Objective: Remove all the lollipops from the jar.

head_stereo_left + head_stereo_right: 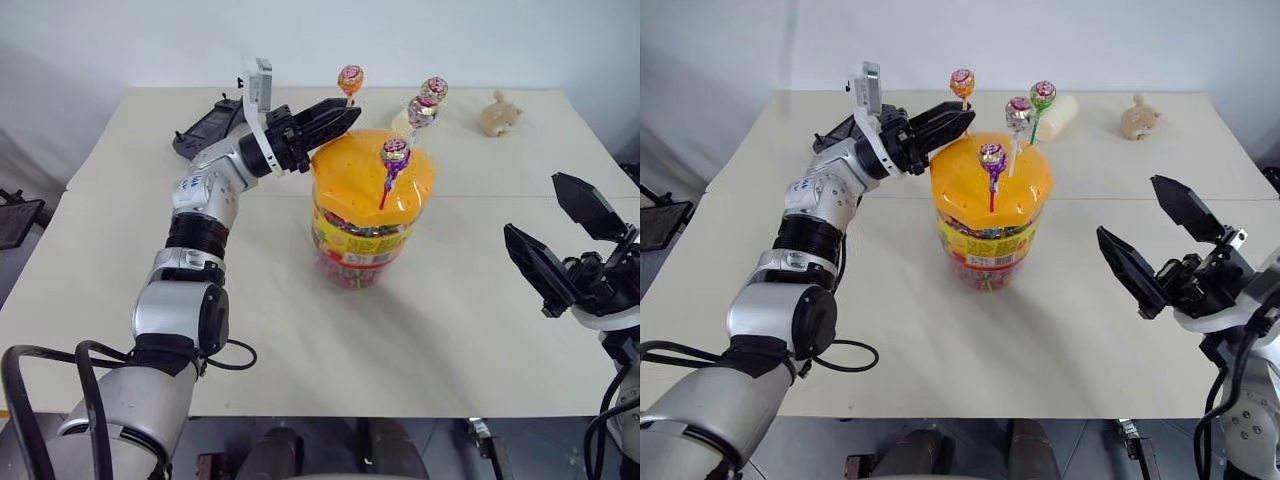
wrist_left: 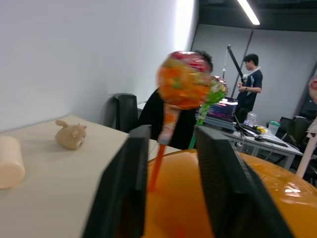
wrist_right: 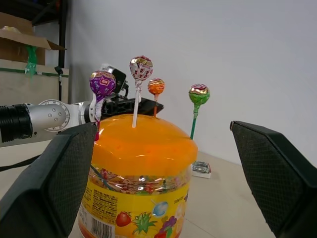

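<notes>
Head view: the jar (image 1: pixel 370 215) sat mid-counter (image 1: pixel 470 340) with four lollipops stuck in its orange lid (image 1: pixel 365 170). The left gripper (image 1: pixel 345 115) reached over the lid's far edge, jaws narrowed around the orange lollipop (image 1: pixel 350 78) stick. A cream roll (image 1: pixel 1060 115) and plush toy (image 1: pixel 498 113) sat behind.

Left wrist: stick between the fingers, not clearly pinched.

Right wrist: the right gripper (image 1: pixel 1160 240) gaped wide, empty, facing the jar.

Left gripper (image 1: pixel 958 117) at the orange lollipop (image 1: pixel 962 83) above the jar (image 1: pixel 990 215).
Four lollipops stand in the orange lid; the right gripper (image 1: pixel 1160 240) hangs with jaws wide near the tabletop's (image 1: pixel 890 340) right edge.
</notes>
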You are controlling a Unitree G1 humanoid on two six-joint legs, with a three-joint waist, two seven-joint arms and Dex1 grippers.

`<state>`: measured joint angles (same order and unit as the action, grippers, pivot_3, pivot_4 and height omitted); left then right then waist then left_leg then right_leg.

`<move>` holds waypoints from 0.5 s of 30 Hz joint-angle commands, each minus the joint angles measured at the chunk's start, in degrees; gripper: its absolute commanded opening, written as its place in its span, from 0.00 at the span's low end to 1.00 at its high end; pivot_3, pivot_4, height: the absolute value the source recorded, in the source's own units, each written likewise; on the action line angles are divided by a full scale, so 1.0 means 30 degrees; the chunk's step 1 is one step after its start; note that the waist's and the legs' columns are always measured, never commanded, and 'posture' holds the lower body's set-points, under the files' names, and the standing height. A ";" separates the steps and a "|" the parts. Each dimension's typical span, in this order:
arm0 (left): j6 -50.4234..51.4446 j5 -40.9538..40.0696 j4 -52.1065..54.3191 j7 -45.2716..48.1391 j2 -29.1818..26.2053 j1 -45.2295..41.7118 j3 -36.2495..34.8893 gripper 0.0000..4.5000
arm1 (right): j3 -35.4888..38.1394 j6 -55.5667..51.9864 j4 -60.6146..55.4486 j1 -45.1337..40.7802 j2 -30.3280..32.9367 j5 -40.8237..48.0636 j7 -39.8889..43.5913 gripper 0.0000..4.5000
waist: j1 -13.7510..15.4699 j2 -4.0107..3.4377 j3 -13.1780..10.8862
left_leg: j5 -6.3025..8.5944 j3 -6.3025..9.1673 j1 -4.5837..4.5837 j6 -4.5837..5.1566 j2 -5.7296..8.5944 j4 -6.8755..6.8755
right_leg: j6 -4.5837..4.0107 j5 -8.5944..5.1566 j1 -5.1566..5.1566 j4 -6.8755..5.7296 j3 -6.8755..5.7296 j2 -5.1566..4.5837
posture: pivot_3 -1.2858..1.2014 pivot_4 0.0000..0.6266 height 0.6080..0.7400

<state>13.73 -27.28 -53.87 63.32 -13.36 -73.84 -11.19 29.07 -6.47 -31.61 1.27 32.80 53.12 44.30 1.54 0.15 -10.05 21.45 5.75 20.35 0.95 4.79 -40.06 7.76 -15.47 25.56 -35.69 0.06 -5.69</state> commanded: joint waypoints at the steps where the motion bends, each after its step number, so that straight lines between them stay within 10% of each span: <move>1: 0.0003 -0.0823 0.0172 -0.0204 0.0088 -0.1125 -0.1052 0.00 | 0.0340 0.0343 -0.0841 0.0172 -0.0169 0.0096 -0.0231 1.00 | -0.0020 0.0001 0.0000 | 0.0000 -0.0001 0.0000 0.0001 0.0001 0.0001 | 0.0001 0.0000 0.0000 0.0000 0.0003 -0.0002 | 0.52 0.24 1.00; 10: 0.3114 -0.4644 0.2358 -0.1958 -0.0732 -0.1645 -0.4966 0.00 | 0.0049 0.0467 -0.0165 -0.0452 -0.0140 -0.0003 0.0219 1.00 | -0.0135 0.0000 0.0000 | 0.0001 0.0001 -0.0001 -0.0001 -0.0020 0.0010 | 0.0001 0.0000 0.0008 0.0000 0.0006 0.0008 | 0.52 0.24 1.00; 15: 0.5848 -0.2494 0.6861 -0.2995 -0.5178 0.3897 -0.3390 0.00 | -0.0366 0.0225 0.0273 -0.1056 0.0477 -0.0014 0.1548 1.00 | -0.0668 -0.0083 0.0049 | 0.0004 0.0014 -0.0120 -0.0009 -0.0006 0.0126 | -0.0008 -0.0005 0.0018 -0.0022 0.0131 0.0037 | 0.52 0.24 1.00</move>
<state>28.78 -36.73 -37.23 55.33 -26.54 -65.76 -22.07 27.53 -6.24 -30.34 -1.49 33.05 52.82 47.26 -0.47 -0.09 -9.90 21.47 5.79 19.85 0.91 4.77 -39.58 7.72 -15.49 25.61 -35.75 0.47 -5.56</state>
